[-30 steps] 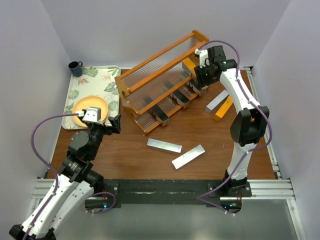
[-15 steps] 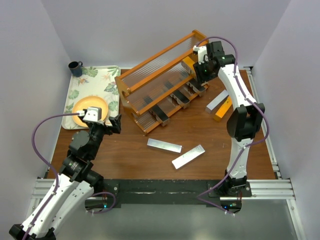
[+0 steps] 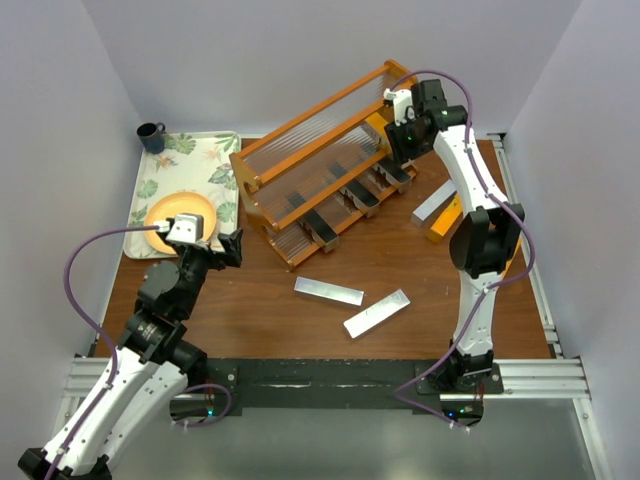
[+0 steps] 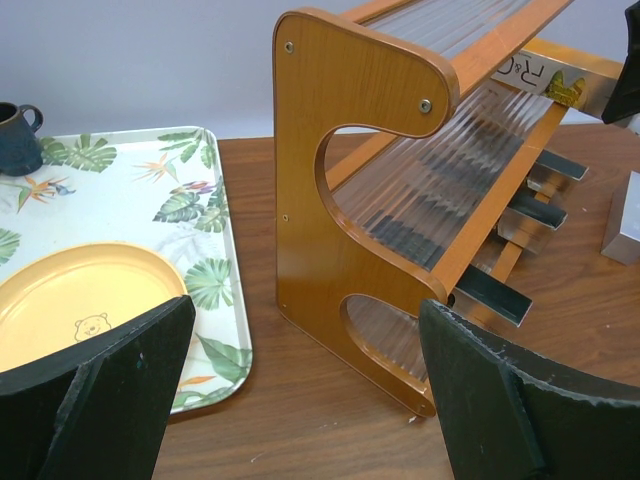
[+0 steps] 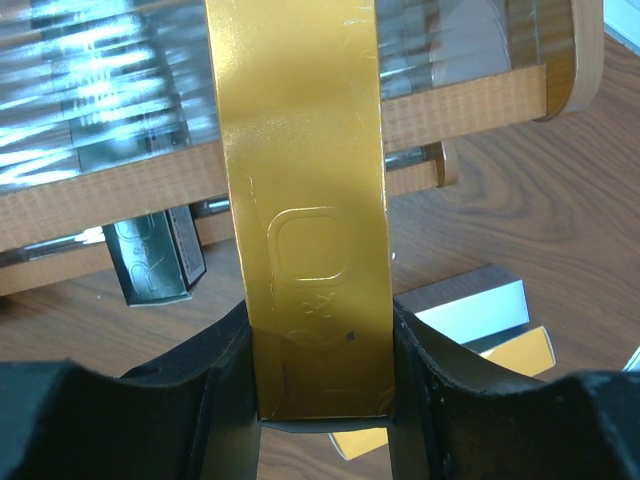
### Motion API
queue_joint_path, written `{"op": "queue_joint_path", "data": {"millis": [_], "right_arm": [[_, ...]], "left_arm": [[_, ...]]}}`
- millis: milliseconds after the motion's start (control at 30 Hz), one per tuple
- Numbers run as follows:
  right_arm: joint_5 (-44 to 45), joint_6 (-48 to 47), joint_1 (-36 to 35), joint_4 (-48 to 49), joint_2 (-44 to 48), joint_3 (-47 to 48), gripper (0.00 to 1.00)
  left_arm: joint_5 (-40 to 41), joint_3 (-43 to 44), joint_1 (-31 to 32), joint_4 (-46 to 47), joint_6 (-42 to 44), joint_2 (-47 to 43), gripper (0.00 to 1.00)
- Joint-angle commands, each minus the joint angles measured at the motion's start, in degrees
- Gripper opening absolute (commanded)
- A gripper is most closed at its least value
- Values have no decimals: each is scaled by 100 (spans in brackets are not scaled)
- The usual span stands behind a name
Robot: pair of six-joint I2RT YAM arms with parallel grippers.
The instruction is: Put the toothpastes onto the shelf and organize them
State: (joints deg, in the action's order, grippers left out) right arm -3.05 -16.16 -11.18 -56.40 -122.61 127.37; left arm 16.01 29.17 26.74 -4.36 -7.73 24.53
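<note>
**Change noted.** Over the last second the right tool (image 5: 320,385) has shifted slightly back at the shelf (image 3: 318,112), near the right-hand end panel. It is clamped on one orange-gold toothpaste carton (image 5: 300,180), which stands out ahead of the tool with the ribbed tiers directly beyond it. The carton is not yet set down, so this placement is judged under way and unfinished. The left tool (image 4: 300,400) has not moved. Its fingers are spread and hold nothing, with the shelf's near end panel ahead of it.

**Count.**
- Held: one orange-gold carton.
- Lowest tier, below the right tool: at least three dark grey cartons (image 3: 320,226).
- On the table (image 3: 250,310), to the right of and below the right tool: one silver carton (image 3: 434,202) beside one orange-gold carton (image 3: 447,219).
- Nearer the table's front edge: two more silver cartons (image 3: 330,291).
- To the left tool's left: one floral tray (image 3: 215,150), one yellow plate (image 3: 190,208), one dark mug (image 3: 151,135).
</note>
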Motion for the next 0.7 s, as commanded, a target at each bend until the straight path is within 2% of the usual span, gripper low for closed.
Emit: {"op": "queue_joint_path", "data": {"millis": [0,400,667], "right_arm": [[-99,-106,37,68,-18,306,45],[6,-150,46,173,17,245,72],[-38,7,46,480,667,-211,93]], "left_arm": [[-54,-8,-29,216,96,34,100],[-63,-16,-20,225,105,16,100],[-63,-8,-29,225,105,-1,100]]}}
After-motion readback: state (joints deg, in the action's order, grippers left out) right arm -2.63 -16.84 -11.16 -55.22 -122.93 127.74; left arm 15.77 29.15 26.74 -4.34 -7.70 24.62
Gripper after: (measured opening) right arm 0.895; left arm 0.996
